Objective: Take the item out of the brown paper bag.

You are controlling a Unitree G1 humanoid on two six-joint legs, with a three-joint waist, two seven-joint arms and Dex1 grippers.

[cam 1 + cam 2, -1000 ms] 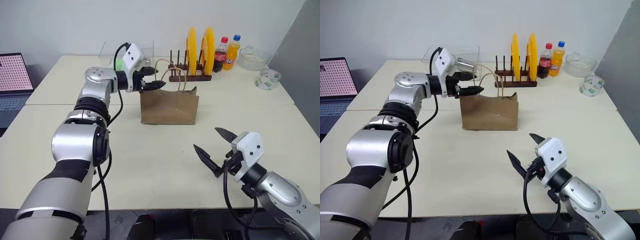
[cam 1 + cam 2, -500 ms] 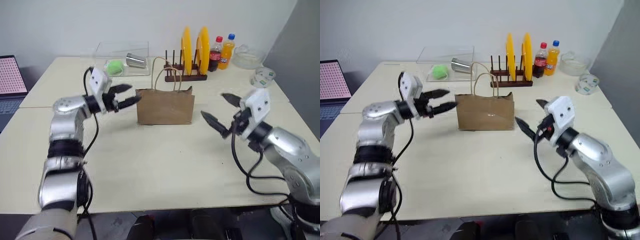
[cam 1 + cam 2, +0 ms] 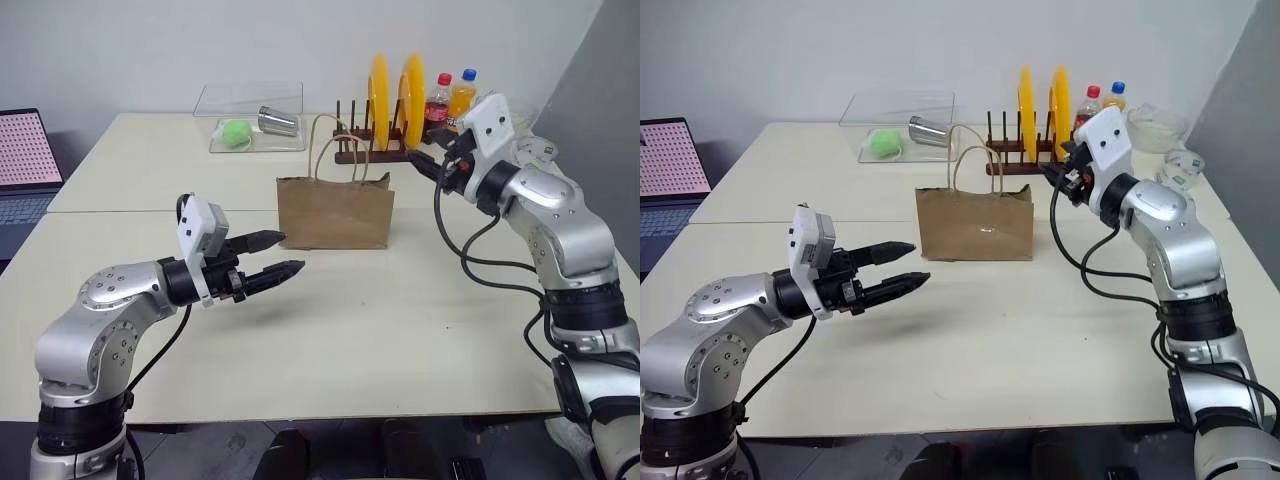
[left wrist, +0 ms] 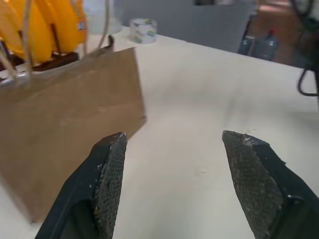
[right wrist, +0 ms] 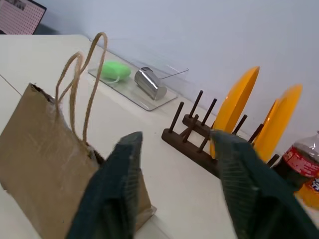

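Brown paper bag (image 3: 334, 211) stood upright mid-table, mouth up, handles raised. Item not visible, presumably inside bag. Right gripper (image 3: 428, 160) hovered just beside bag's upper right corner, above rim level, fingers (image 5: 115, 194) apart, empty. Left gripper (image 3: 277, 255) sat lower, in front of bag's left end, fingers parted, empty. Judged right arm nearer to bag mouth; reach should go down through top opening.

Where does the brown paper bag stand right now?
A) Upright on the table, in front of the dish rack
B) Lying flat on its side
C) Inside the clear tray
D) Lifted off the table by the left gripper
A: the brown paper bag stands upright on the table, handles up, in front of the dish rack, with neither gripper holding it.
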